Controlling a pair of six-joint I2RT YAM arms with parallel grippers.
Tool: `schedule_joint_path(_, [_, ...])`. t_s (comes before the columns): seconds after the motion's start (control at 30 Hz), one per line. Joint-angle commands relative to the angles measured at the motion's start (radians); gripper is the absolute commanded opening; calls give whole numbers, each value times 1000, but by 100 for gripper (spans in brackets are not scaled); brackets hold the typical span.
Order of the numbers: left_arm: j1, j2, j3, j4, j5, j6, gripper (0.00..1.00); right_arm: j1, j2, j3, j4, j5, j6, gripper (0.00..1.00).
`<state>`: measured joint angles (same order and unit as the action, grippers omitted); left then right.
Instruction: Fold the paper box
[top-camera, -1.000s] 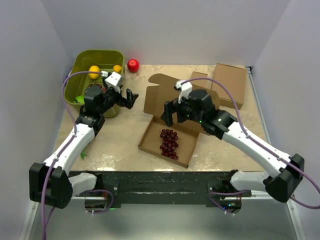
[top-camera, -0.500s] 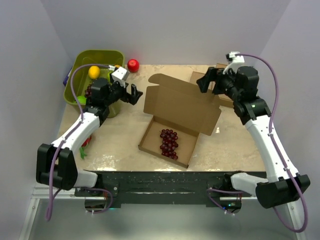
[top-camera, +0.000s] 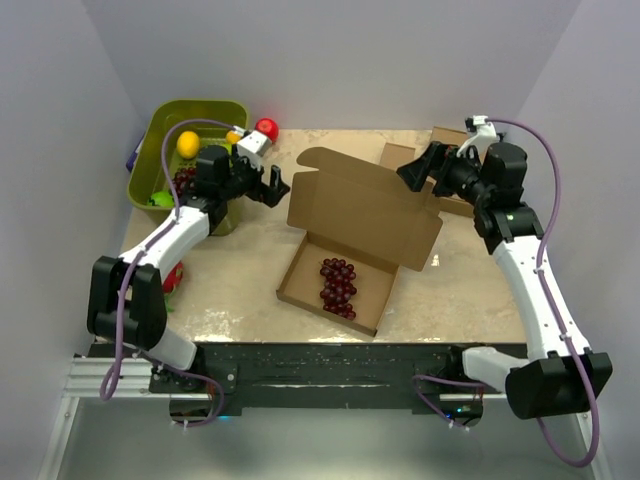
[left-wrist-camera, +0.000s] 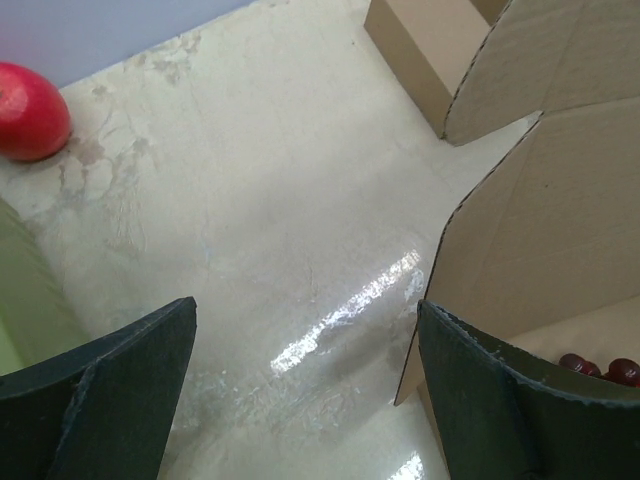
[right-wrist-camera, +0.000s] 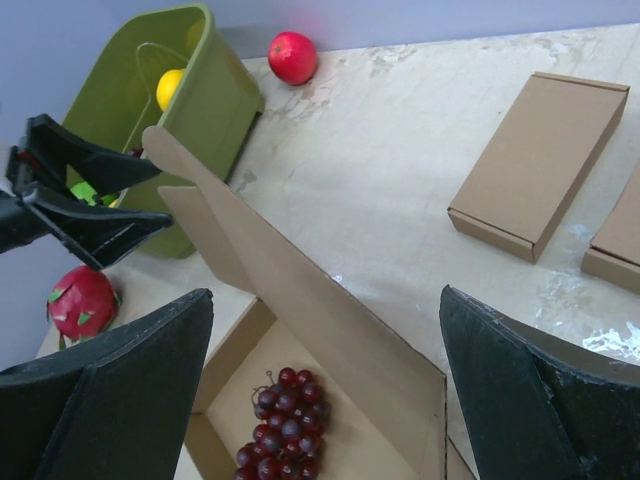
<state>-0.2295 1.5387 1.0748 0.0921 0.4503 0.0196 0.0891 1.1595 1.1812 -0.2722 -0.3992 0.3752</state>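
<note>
The paper box (top-camera: 365, 210) is brown corrugated cardboard in mid-table. Its lid stands raised at the back over a shallow tray (top-camera: 296, 283). A bunch of dark red grapes (top-camera: 338, 287) lies in the tray. My left gripper (top-camera: 272, 186) is open and empty, just left of the lid's left edge; the left wrist view shows that edge (left-wrist-camera: 540, 250) by my right finger. My right gripper (top-camera: 413, 168) is open and empty, raised behind the lid's right end. The right wrist view shows the lid (right-wrist-camera: 330, 300) and grapes (right-wrist-camera: 285, 425) below its spread fingers.
A green bin (top-camera: 222, 112) with a yellow fruit (top-camera: 188, 143) stands at the back left, with a red apple (top-camera: 266, 129) beside it. A dragon fruit (top-camera: 172, 278) lies left. A medium flat box (top-camera: 462, 160) and a small narrow box (top-camera: 400, 155) lie at the back right.
My right arm lifted off the box and swung back to the rear right. My left gripper moved down and right, closer to the lid's left edge. The lid stays raised.
</note>
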Motion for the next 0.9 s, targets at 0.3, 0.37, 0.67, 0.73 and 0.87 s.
schedule_joint_path(0.3, [-8,126,14,136,228,-99,92,-6,-23,1,42,-76,-10,99])
schedule_joint_path(0.37, [-10,152,33,136,264,-115,89,-6,-24,0,44,-82,-10,99])
schedule_joint_path(0.67, [-28,178,36,277,344,-223,83,-6,-24,-6,39,-87,-15,99])
schedule_joint_path(0.73, [-39,184,42,307,347,-233,73,-6,-30,-6,28,-69,-15,99])
schedule_joint_path(0.87, [-51,204,54,327,355,-259,47,-6,-47,-5,-10,11,-28,99])
